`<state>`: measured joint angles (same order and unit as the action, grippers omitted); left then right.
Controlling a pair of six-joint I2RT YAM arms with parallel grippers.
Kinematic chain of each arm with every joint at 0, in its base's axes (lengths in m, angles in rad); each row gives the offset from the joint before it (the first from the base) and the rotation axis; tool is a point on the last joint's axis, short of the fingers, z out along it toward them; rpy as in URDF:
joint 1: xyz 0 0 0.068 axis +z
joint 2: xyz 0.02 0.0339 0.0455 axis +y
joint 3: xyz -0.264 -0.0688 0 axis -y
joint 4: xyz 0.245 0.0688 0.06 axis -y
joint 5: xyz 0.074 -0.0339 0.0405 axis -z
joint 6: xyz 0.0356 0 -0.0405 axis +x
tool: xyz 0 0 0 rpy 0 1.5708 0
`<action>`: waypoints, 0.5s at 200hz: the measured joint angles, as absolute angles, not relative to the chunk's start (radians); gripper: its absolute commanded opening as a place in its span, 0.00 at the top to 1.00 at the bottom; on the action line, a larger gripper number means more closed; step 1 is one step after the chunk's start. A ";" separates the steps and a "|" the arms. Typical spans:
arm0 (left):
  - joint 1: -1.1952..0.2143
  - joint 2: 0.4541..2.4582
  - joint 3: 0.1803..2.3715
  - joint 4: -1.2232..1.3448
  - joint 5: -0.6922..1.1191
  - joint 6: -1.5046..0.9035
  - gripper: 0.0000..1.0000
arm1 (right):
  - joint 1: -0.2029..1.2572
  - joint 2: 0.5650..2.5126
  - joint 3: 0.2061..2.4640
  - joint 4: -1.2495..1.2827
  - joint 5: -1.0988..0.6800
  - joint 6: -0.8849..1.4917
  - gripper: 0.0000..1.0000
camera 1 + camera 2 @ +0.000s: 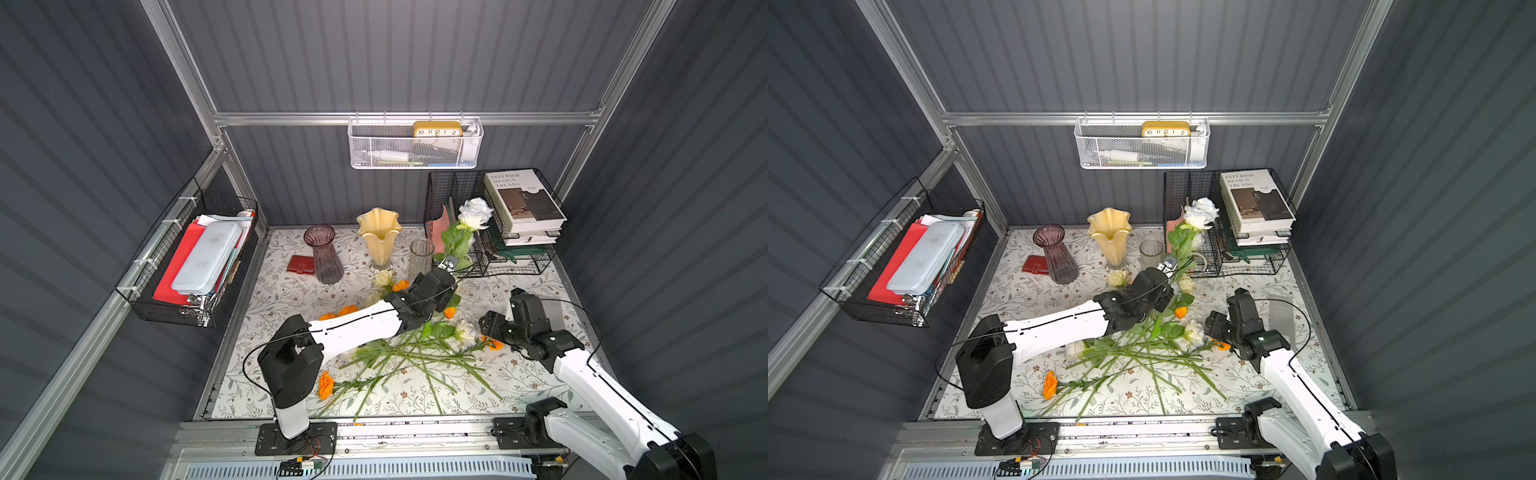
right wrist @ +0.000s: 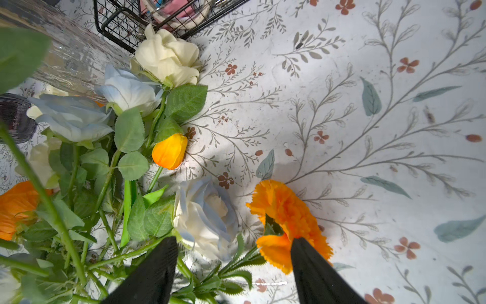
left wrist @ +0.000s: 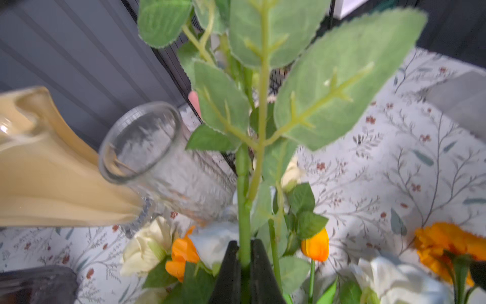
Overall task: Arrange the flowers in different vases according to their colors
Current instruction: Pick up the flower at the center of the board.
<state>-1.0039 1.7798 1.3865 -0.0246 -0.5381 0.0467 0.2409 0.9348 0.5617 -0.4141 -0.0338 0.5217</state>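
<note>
Right up close, your left gripper [image 3: 244,263] is clamped tight on a green stem [image 3: 243,200], with leaves fanning out above it. In both top views that stem belongs to the white rose spray [image 1: 473,214]. It's held upright just beside the clear glass vase [image 1: 420,255], and its blooms show against the black wire rack [image 1: 457,187]. The cream-yellow vase [image 1: 379,235] and purple vase [image 1: 324,253] stand in a row with the clear one at the back of the table [image 1: 291,299]. Your right gripper [image 2: 232,240] hangs partly open, holding nothing, low over an orange marigold [image 2: 284,208] and a white rose [image 2: 205,218]. A heap of flowers [image 1: 407,353] lies mid-table, stems crossed.
</note>
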 measured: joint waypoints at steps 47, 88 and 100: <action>-0.974 1.776 1.409 0.032 -0.470 0.107 1.00 | 0.241 0.934 0.549 -0.411 -0.034 0.522 0.27; -0.973 1.724 1.375 0.037 -0.405 0.113 0.99 | 0.241 0.948 0.542 -0.398 -0.035 0.522 0.27; -0.973 1.692 1.370 0.044 -0.374 0.115 0.99 | 0.241 0.961 0.542 -0.390 -0.038 0.522 0.27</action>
